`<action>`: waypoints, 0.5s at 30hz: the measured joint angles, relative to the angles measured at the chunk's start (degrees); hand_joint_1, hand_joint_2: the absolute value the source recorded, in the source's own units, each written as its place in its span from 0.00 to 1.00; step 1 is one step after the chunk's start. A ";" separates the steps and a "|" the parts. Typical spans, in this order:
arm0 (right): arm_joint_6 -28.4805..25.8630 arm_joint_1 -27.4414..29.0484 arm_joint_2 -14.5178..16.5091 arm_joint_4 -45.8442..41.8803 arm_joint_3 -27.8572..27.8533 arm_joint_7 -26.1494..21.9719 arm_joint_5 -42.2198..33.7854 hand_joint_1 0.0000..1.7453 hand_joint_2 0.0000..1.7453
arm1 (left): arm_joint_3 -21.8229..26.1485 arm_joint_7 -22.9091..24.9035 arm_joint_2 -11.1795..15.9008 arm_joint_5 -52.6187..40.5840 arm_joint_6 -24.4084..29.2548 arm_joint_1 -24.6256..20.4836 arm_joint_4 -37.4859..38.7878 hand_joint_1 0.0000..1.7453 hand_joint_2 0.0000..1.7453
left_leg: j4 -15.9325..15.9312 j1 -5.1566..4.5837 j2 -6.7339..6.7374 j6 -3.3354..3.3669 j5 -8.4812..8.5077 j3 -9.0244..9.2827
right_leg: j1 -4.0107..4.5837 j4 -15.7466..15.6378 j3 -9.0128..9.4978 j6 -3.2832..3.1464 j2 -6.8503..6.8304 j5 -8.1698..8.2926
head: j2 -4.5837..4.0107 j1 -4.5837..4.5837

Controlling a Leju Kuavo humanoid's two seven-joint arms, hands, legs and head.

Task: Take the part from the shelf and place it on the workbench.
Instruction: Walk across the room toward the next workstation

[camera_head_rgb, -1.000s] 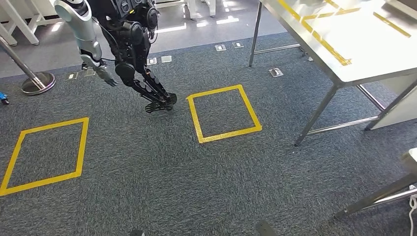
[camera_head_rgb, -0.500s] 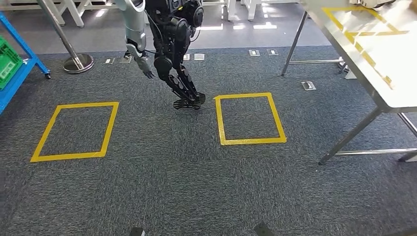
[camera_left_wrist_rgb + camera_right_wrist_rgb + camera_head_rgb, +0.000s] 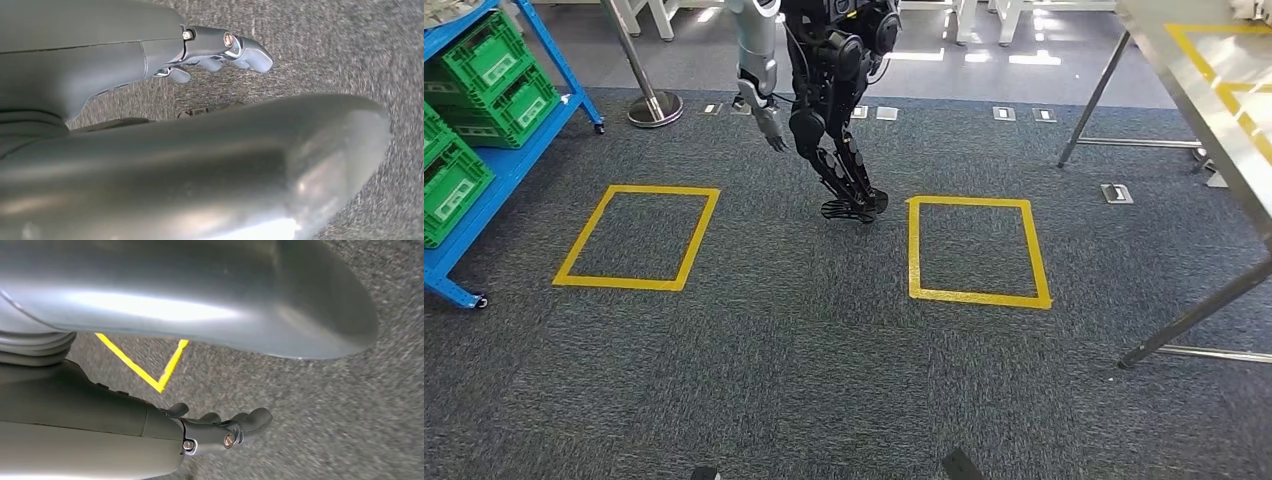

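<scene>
– The part: where is it, and do you hold it?

– You do not. Your left hand [image 3: 220, 47] and right hand [image 3: 220, 427] hang over the carpet, fingers loosely extended with a slight bend and nothing in them. I judge the part lies in one of the green crates [image 3: 494, 70] on the blue shelf [image 3: 524, 150] at far left; which crate, I cannot tell.

– So which step is this?

– The approach, by my reading; the pick is not yet begun. From left to right you have the shelf, a yellow square [image 3: 614, 284] just beside it, another robot [image 3: 829, 70] standing far in the middle, a second yellow square [image 3: 979, 296], then the workbench [image 3: 1224, 110] at right.

– And the next move?

– Face the shelf and close on it, probably standing in the left square, keeping well apart from the other robot. Raise a hand only once the crates are within reach.
</scene>
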 joint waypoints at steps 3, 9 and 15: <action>0.62 -0.17 -0.01 0.00 0.00 -0.34 0.10 0.00 0.00 | 0.00 -0.07 -0.04 0.00 -0.01 -0.17 -0.01 0.00 0.00 | -8.09 -0.46 2.54 1.07 2.37 4.27 | 0.34 0.10 0.39 0.77 -1.55 -0.38 | 0.00 0.06; 0.81 -0.55 0.02 -0.01 -0.01 -0.57 0.17 0.00 0.00 | 0.00 -0.01 -0.03 0.03 -0.19 -0.26 -0.01 0.00 0.00 | -9.14 -0.14 -0.66 3.10 3.17 4.31 | -0.22 5.83 -1.61 2.73 2.06 -4.15 | 0.00 0.55; 0.90 -0.27 -0.03 0.00 -0.04 -0.49 0.31 0.00 0.00 | 0.01 0.60 0.04 0.06 -0.75 -0.24 0.01 0.00 0.00 | -8.69 0.06 -5.26 3.05 3.36 4.07 | -0.55 10.70 -4.88 3.00 4.85 -3.31 | 0.00 0.98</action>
